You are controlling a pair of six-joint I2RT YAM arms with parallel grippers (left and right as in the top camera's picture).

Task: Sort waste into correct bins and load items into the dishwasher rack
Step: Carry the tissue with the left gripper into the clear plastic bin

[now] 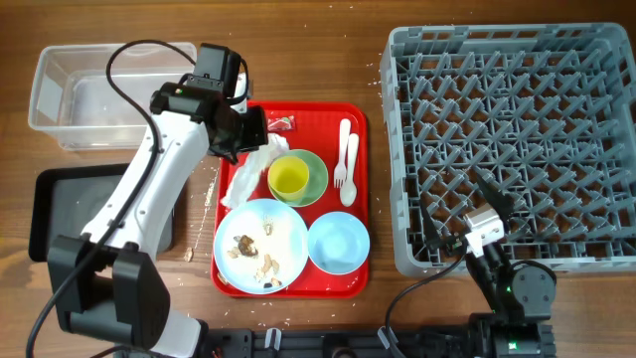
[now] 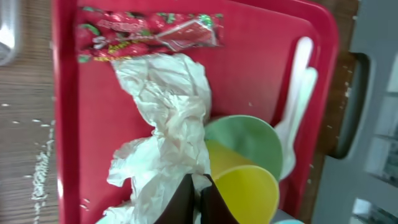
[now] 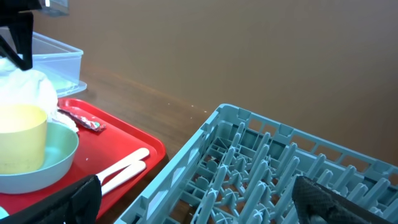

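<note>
Wooden table (image 1: 298, 40): left gripper (image 1: 252, 134) pinches the napkin (image 1: 246, 167) on the red tray (image 1: 360, 149).
Overhead, the right gripper (image 1: 492, 199) hangs over the dishwasher rack (image 1: 517, 60) at its near edge. Left wrist: fingers (image 2: 183, 202) are closed on a napkin fold, with the yellow cup (image 2: 249, 193), standing in the green bowl (image 2: 249, 140), just beside them and the wrapper (image 2: 143, 34) ahead, past the paper. Right wrist: jaws are spread wide above the rack.

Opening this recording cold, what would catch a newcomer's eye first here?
The red tray mid-table, crowded with a yellow cup in a green bowl, a crumb-strewn blue plate and a blue bowl. At its upper left, the left gripper pinches the crumpled white napkin. The big grey rack fills the right side.
</note>
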